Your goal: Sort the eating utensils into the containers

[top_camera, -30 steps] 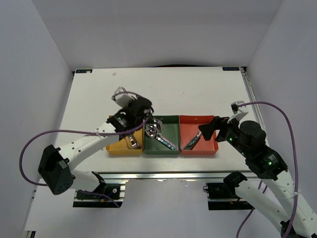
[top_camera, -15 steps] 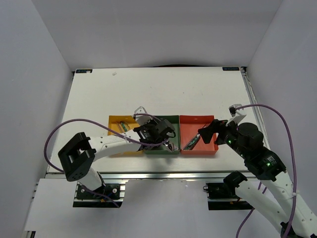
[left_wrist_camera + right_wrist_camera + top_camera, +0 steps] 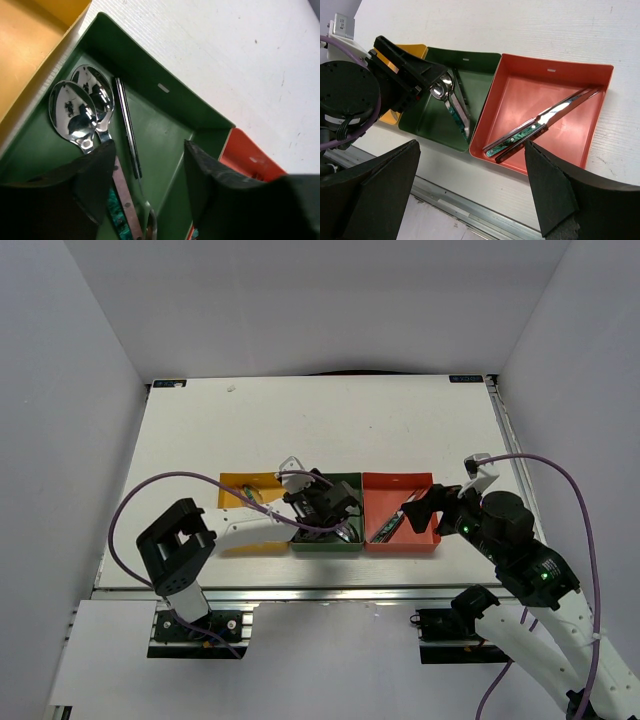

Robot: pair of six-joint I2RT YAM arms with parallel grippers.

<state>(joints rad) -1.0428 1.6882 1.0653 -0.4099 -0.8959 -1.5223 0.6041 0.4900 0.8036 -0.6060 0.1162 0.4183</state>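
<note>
Three containers stand in a row: a yellow tray (image 3: 232, 483), a green tray (image 3: 346, 485) and a red tray (image 3: 402, 490). My left gripper (image 3: 327, 512) hangs low inside the green tray (image 3: 165, 130), open, with nothing between its fingers (image 3: 97, 172). Two spoons (image 3: 75, 110), one with a teal handle and one with a pinkish-brown handle, and a dark slim utensil (image 3: 127, 130) lie on the tray floor under it. The red tray (image 3: 520, 92) holds three knives (image 3: 545, 122) lying side by side. My right gripper (image 3: 470, 195) is open and empty above the right side of the red tray. A utensil (image 3: 246, 496) lies in the yellow tray.
The trays sit close to the table's near edge, with the aluminium rail (image 3: 450, 200) just below it. A purple cable (image 3: 150, 495) loops from the left arm over the yellow tray. White tabletop (image 3: 330, 425) stretches behind the trays.
My left gripper has swung from the yellow and green trays' far edge to the right and down into the green tray, and has gone from shut to open. The right arm has barely moved.
</note>
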